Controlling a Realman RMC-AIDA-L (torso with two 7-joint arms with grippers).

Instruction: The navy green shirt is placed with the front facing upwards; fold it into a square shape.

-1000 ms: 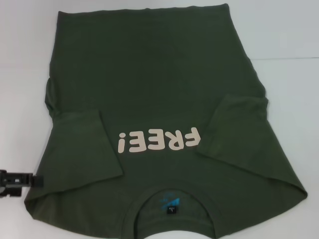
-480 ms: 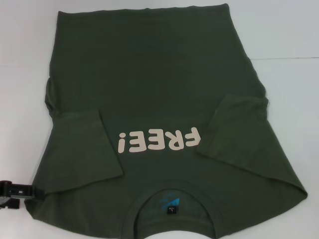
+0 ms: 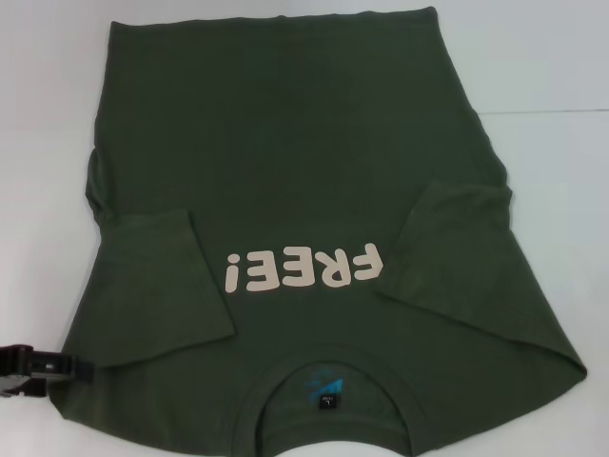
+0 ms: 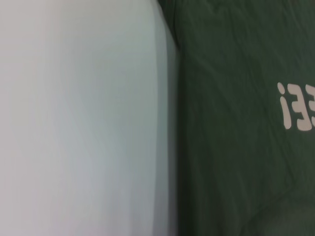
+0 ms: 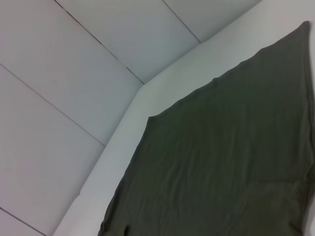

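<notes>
The navy green shirt (image 3: 295,162) lies flat on the white table (image 3: 552,171), front up, collar toward me. Pale "FREE!" lettering (image 3: 303,269) shows across the chest, and a small dark neck label (image 3: 328,403) sits inside the collar. Both sleeves are folded inward over the body, the left sleeve (image 3: 162,286) and the right sleeve (image 3: 447,248). My left gripper (image 3: 38,367) is low at the left edge of the head view, just beside the shirt's near left shoulder edge. The left wrist view shows the shirt (image 4: 236,123) next to bare table. The right gripper is out of view.
White table surface (image 4: 78,123) runs along the shirt's left side. In the right wrist view the shirt's hem end (image 5: 221,162) lies near the table edge (image 5: 147,108), with grey wall panels (image 5: 74,59) beyond.
The left gripper has moved down toward the table, beside the shirt's left edge. The shirt has not moved.
</notes>
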